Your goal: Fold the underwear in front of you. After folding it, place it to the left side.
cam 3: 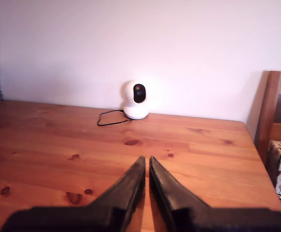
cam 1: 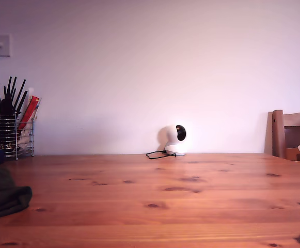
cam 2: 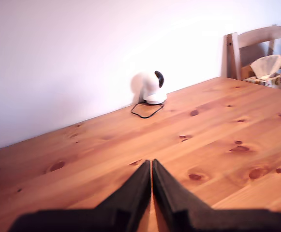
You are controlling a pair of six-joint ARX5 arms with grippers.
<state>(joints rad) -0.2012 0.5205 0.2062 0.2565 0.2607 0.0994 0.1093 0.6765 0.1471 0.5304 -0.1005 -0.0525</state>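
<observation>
The underwear (cam 1: 3, 194) lies as a dark olive, folded bundle on the wooden table (cam 1: 180, 206) at the exterior view's left edge. Neither wrist view shows it. My first gripper (cam 2: 151, 164) hovers over bare wood with its black fingers pressed together and nothing between them. My second gripper (cam 3: 146, 159) also hangs above bare table, its fingers closed to a thin slit and holding nothing. In the exterior view neither gripper can be made out.
A white round camera (cam 1: 176, 140) with a black cable stands at the table's far edge by the wall. A wire rack (cam 1: 11, 129) of black sticks and books is at the exterior view's far left. A wooden chair (cam 1: 293, 135) stands at its right.
</observation>
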